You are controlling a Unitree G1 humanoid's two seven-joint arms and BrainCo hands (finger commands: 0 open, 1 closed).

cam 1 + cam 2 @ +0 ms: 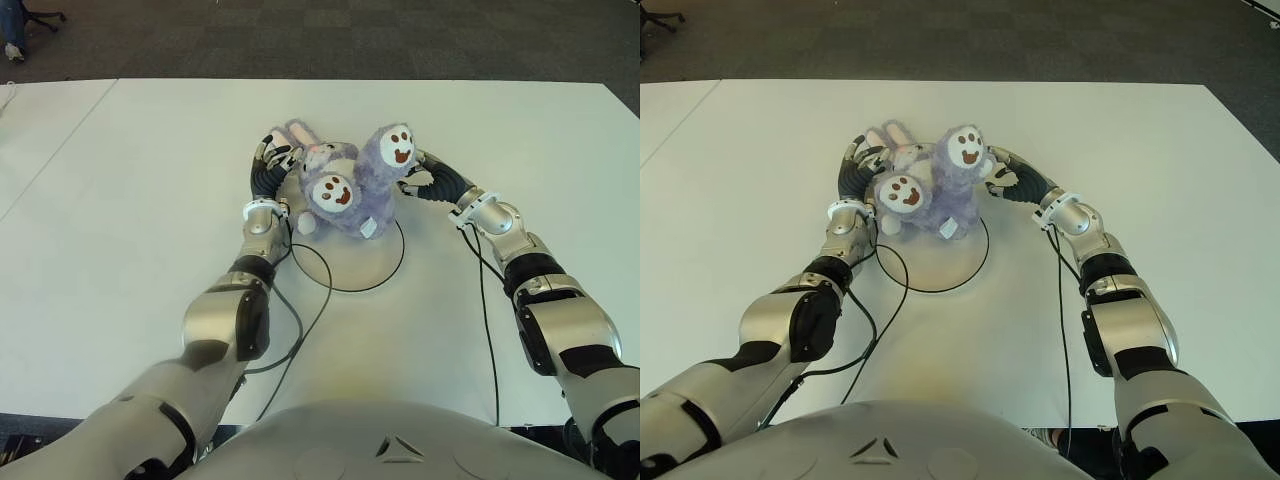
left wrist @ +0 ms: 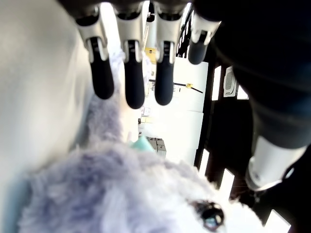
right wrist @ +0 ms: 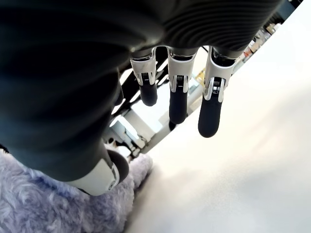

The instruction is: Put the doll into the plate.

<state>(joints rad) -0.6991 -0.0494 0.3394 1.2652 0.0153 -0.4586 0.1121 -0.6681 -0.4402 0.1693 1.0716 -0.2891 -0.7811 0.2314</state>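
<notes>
The purple rabbit doll (image 1: 350, 190) sits at the far rim of the round white plate (image 1: 350, 268) on the white tabletop (image 1: 120, 200). The left hand (image 1: 272, 158) and the right hand (image 1: 425, 180) flank it, fingers extended and loose, pressing its sides without closing. No writing is legible

My two head eyes look down on the same counter (image 1: 120, 200) from above, slightly offset, each wrist camera sits close behind its own fingers (image 2: 133, 73).
</notes>
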